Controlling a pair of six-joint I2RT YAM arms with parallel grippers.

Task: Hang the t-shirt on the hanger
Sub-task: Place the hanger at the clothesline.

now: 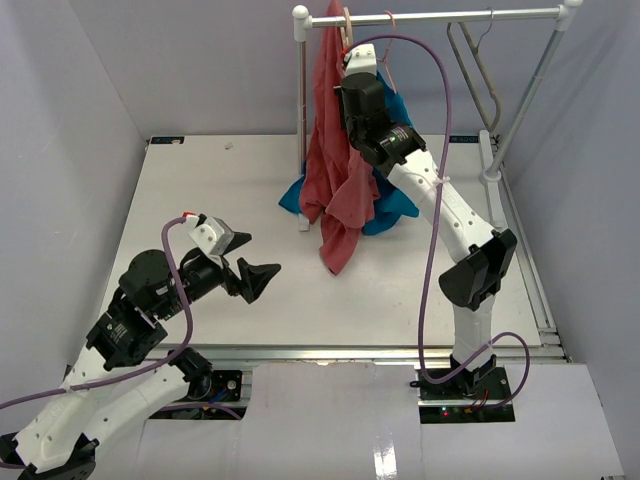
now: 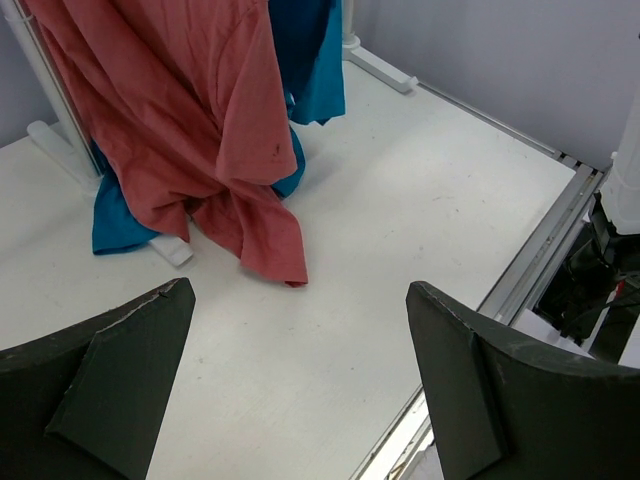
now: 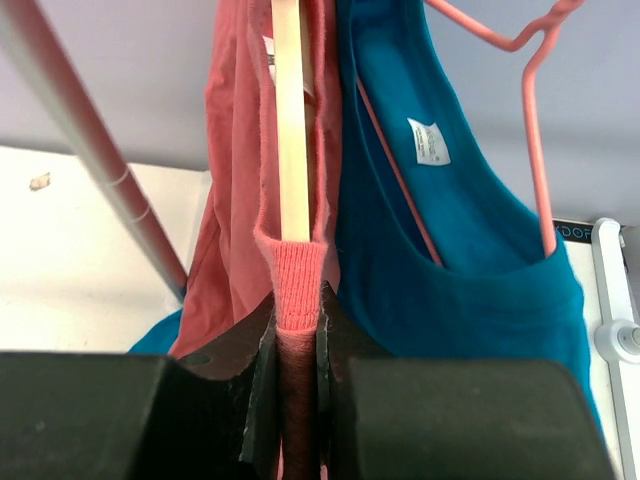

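The red t-shirt (image 1: 335, 170) hangs from the rack at the back, draped over the beige wooden hanger (image 1: 346, 30). In the right wrist view the hanger (image 3: 292, 120) runs up through the shirt's neck opening. My right gripper (image 3: 297, 330) is shut on the red t-shirt's ribbed collar (image 3: 298, 285), high up by the rail (image 1: 430, 16). My left gripper (image 1: 258, 277) is open and empty over the table, left of the shirt's hem (image 2: 270, 250). In the left wrist view my left gripper (image 2: 300, 390) shows wide-spread fingers (image 2: 130, 370).
A blue t-shirt (image 3: 450, 240) hangs on a thin pink hanger (image 3: 530, 120) right beside the red one, its hem on the table (image 1: 395, 210). A grey hanger (image 1: 480, 75) hangs further right. The rack's posts (image 1: 302, 120) stand on the white table (image 1: 200, 190).
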